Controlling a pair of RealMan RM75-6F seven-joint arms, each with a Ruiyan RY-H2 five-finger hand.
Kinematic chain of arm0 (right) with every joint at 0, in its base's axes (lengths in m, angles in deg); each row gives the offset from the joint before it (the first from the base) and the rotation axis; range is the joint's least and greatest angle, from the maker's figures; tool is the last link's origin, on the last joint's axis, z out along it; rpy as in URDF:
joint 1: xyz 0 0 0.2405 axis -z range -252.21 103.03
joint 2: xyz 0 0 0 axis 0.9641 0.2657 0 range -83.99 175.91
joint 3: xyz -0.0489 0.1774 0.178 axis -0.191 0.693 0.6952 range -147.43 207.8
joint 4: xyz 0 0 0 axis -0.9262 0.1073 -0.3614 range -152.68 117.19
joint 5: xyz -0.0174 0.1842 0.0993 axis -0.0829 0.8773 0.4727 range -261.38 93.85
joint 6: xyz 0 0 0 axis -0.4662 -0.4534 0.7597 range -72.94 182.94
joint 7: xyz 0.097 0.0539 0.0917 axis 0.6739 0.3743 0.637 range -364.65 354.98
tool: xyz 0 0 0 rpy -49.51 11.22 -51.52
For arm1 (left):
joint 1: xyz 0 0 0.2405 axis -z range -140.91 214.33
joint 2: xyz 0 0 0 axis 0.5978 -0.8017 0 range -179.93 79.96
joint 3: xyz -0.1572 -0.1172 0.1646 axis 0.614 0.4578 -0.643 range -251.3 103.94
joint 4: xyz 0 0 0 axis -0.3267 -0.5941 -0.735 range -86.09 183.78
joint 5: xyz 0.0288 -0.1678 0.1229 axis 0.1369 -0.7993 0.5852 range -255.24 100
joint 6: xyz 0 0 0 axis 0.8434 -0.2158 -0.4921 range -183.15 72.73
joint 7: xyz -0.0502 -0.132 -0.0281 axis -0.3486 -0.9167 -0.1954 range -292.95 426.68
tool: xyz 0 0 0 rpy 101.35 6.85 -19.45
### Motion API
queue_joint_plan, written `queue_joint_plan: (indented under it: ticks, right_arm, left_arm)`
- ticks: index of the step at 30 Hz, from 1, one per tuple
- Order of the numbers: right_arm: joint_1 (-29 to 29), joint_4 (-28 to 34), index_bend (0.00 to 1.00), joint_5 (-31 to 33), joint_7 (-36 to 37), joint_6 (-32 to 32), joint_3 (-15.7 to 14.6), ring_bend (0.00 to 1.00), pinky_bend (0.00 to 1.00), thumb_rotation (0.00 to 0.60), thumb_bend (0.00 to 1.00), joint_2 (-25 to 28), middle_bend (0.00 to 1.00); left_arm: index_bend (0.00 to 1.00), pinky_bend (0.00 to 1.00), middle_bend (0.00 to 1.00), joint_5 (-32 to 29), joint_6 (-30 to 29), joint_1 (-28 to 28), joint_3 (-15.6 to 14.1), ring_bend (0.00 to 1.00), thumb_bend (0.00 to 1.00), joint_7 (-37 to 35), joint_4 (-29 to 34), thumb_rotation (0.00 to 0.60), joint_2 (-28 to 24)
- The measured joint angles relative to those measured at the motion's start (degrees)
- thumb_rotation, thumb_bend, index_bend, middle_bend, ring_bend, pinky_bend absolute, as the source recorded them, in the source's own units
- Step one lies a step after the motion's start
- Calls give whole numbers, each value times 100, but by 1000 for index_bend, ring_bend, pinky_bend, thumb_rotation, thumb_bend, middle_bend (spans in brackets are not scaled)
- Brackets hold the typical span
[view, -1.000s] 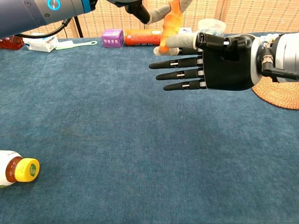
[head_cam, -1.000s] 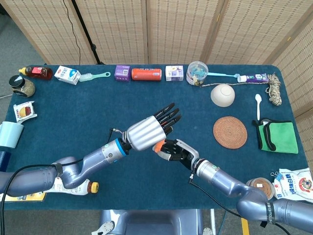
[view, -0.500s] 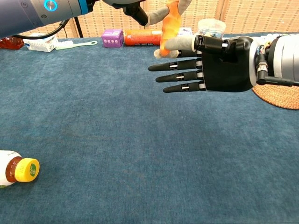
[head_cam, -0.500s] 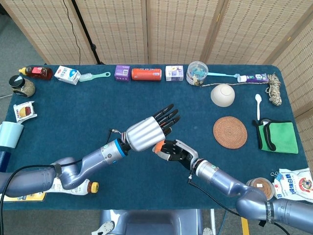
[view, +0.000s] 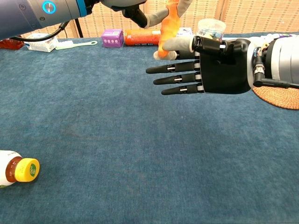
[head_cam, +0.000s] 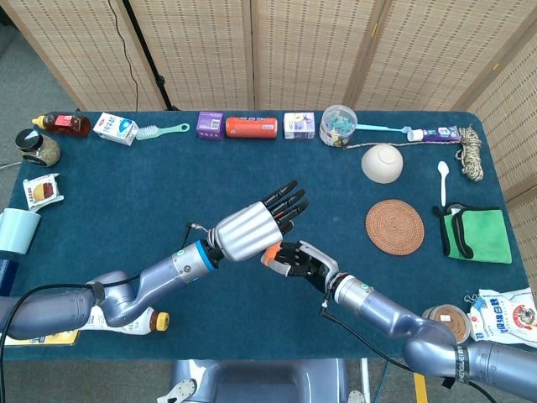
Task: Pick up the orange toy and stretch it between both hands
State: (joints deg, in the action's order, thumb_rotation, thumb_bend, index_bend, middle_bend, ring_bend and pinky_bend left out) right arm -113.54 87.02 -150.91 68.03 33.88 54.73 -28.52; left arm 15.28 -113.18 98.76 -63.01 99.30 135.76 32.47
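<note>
So the pickup part looks done: the toy (view: 168, 25) is up off the tabletop (view: 117, 154), held in the air between the two hands near the middle. I'd call this the start of the stretch step, with both hands on it but hardly any pull yet, though the toy looks long and narrow in the chest view.

The right hand (view: 205, 65) has its lower end pinched between the thumb and one finger, with the other fingers (view: 173, 79) sticking straight out flat and not touching anything. The left hand (head_cam: 252, 227) comes in from above. In the chest view a couple of its fingertips close on the toy's upper part at the top edge of the frame, so I read it as clamped on the toy too (most of that hand is cropped there, and in the head view its back covers the toy except for a bit of orange peeking out (head_cam: 270, 255)).

Next move, I'd guess, is to draw the hands apart along the toy's length, left going up and away, right going down or back. The risk is the right pinch. It's a small contact, so the toy could slip out once tension builds. The bottle (view: 18, 170) is well clear.
</note>
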Motion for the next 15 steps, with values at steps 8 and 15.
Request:
queue_joint_plan:
  ticks: [8, 15]
  right_arm:
    - [33, -25, 574, 162, -207, 52, 41, 260, 75, 600, 513, -42, 297]
    - [52, -25, 602, 320, -411, 116, 76, 298, 97, 600, 588, -60, 324]
  left_arm:
    - [667, 44, 169, -13, 24, 0, -5, 62, 580, 7, 5, 600, 26]
    - [667, 44, 169, -18, 24, -4, 2, 62, 580, 21, 32, 600, 18]
